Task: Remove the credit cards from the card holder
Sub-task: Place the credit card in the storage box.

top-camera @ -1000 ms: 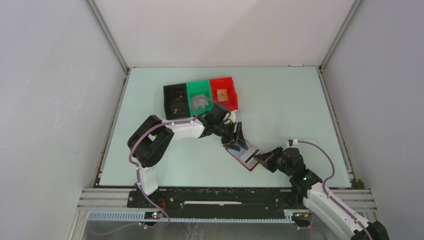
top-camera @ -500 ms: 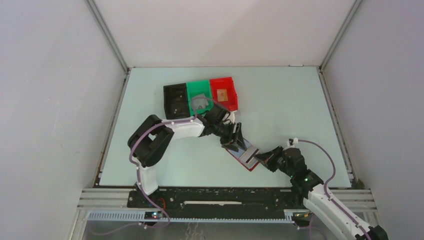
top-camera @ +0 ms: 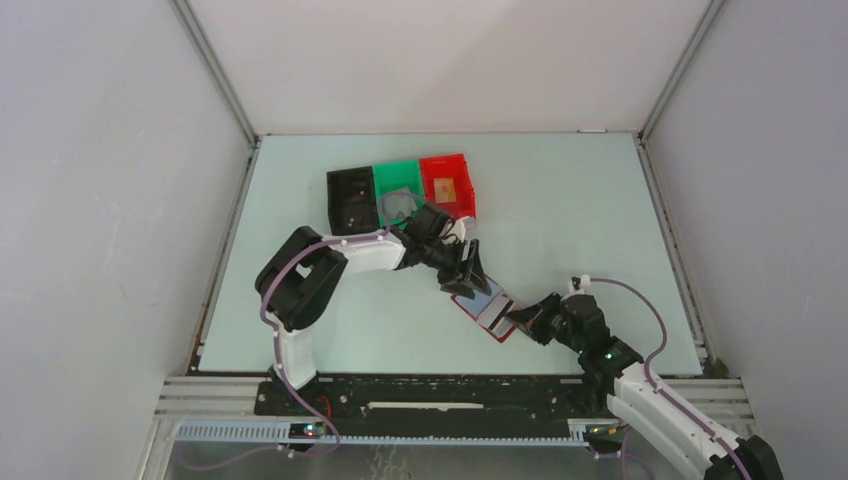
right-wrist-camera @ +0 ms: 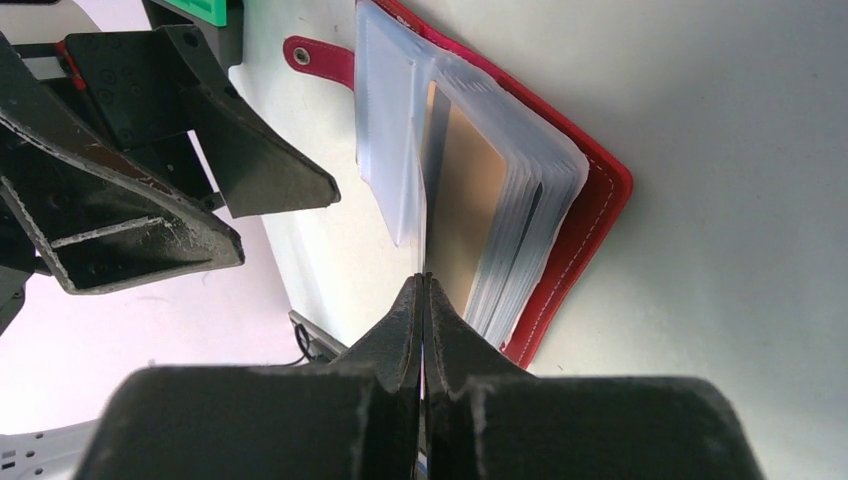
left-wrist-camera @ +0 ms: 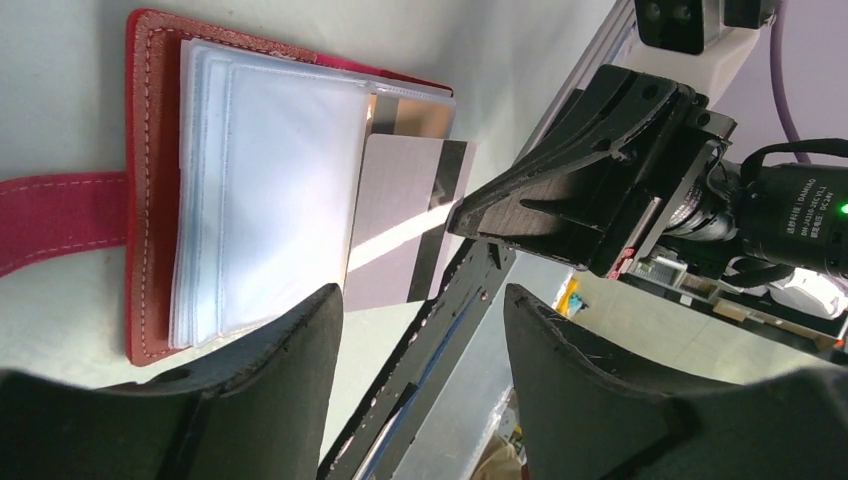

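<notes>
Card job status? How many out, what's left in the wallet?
Done: a tan card lies in the red bin; a pale shape in the green bin may be another. In hand: the right hand is shut on a striped grey card, partly out of the open wallet; the left hand hangs open above. Left: finish that pull. Other sleeves: cannot tell.

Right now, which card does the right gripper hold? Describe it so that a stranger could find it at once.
On the pale green table lies an open dark-red card holder with clear sleeves. From the sleeves one grey card with a dark stripe sticks out, its edge pinched in the shut right gripper. The tan card beside it sits inside its sleeve.
</notes>
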`<act>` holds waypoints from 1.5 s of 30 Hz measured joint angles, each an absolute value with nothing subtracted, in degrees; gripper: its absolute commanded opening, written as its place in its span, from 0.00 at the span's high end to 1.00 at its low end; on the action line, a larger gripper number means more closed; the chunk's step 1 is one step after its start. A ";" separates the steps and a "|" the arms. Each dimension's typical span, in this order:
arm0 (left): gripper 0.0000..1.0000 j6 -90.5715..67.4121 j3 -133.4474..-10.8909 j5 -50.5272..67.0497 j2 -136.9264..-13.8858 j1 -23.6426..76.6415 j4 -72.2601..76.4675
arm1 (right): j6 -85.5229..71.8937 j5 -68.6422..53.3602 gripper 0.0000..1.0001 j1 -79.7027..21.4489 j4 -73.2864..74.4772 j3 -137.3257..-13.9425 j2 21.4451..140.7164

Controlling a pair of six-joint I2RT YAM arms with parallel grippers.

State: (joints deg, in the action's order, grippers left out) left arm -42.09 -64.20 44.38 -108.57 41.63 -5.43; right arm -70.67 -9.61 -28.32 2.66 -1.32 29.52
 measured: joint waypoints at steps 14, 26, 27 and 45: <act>0.34 -42.68 -64.20 45.65 -112.88 42.13 -3.92 | -70.76 -10.17 1.00 -28.67 -5.32 -1.32 36.77; 0.34 -43.55 -64.20 46.78 -114.65 43.22 -3.46 | -71.02 -10.85 0.69 -28.67 -9.63 -1.34 41.36; 0.34 -43.57 -64.20 46.78 -114.65 43.22 -3.42 | -71.00 -10.94 0.69 -28.67 -10.24 -1.34 42.00; 0.34 -43.72 -64.20 46.96 -114.61 43.24 -2.24 | -70.57 -12.29 1.00 -28.88 -13.23 -2.37 45.06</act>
State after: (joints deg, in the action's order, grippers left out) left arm -43.72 -64.20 46.96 -114.61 43.24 -2.24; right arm -70.57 -12.29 -28.88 -13.23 -2.37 45.06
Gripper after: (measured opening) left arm 0.657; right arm 0.008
